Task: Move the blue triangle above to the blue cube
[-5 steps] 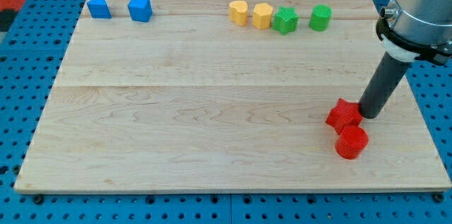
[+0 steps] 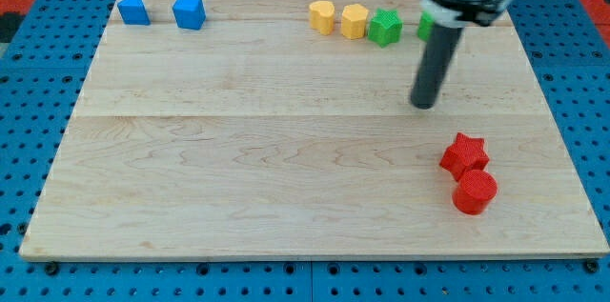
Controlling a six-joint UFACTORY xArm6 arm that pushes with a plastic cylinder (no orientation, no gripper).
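A pale wooden tabletop [image 2: 286,178] fills the view, lying on a blue pegboard surface [image 2: 38,264]. My tip [image 2: 423,105] rests on bare wood in the right half of the board, a little above the middle. It is a plain dark rod with nothing to open or close, and it touches no block.

The blue triangle [image 2: 133,9] sits at the top left corner, close to the top edge and near the left edge. The blue cube [image 2: 189,11] stands just to its right, in the same row, with a small gap between them. Both are far from my tip, across most of the board's width.

Along the top edge, right of centre, runs a row of four blocks. A yellow heart-shaped block [image 2: 322,16] comes first, then a yellow hexagonal block [image 2: 355,21] just beside it. A green star-shaped block [image 2: 385,28] touches or nearly touches that one. A second green block [image 2: 425,26] is partly hidden behind the rod, so I cannot tell its shape. This row lies above my tip.

Near the bottom right corner, a red star [image 2: 464,154] and a red cylinder [image 2: 475,191] sit together, touching, well below my tip.

The whole centre, the left side below the blue pair, and the bottom edge are open wood. The stretch from my tip leftward to the blue blocks has nothing lying in it.
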